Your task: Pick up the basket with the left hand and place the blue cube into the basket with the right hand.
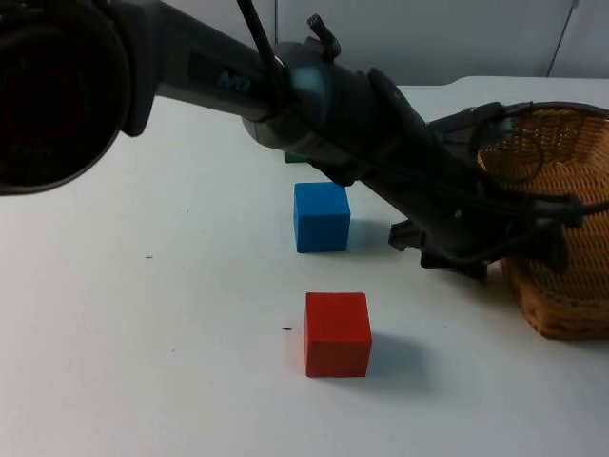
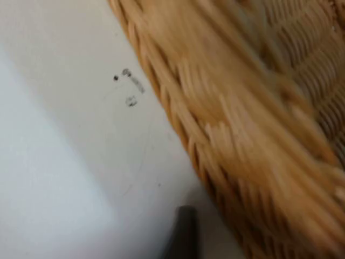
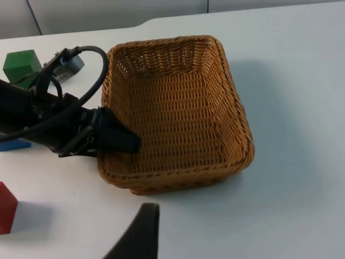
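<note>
Basket [image 3: 178,108] rests flat on the white tabletop [image 1: 143,381], not yet lifted. Left gripper [image 3: 116,139] is at the basket's left-side rim; the right wrist view shows one finger [image 3: 121,140] reaching over the rim into the basket, with the wall apparently between the fingers, so they are spread about the wicker wall. Whether they have pressed onto it cannot be told. In my judgement this placement serves a grip on the rim for the lift.

Blue cube [image 1: 322,217] stands on the tabletop beside the left arm, apart from the basket and untouched. A red cube [image 1: 337,334] sits nearer the camera, well apart from the blue one. A green cube [image 3: 20,66] lies beyond the left arm.

Right gripper [image 3: 141,229] hangs back over the tabletop, looking across at the basket and waiting; the state of its fingers cannot be told.

The top view gives the cubes' layout, but the arm hides the contact at the rim. The right wrist view supplies that contact and the whole basket interior, which holds nothing. The left wrist view gives the wicker wall passing close by one fingertip [image 2: 183,232], and small marks [image 2: 129,86] on the tabletop.
</note>
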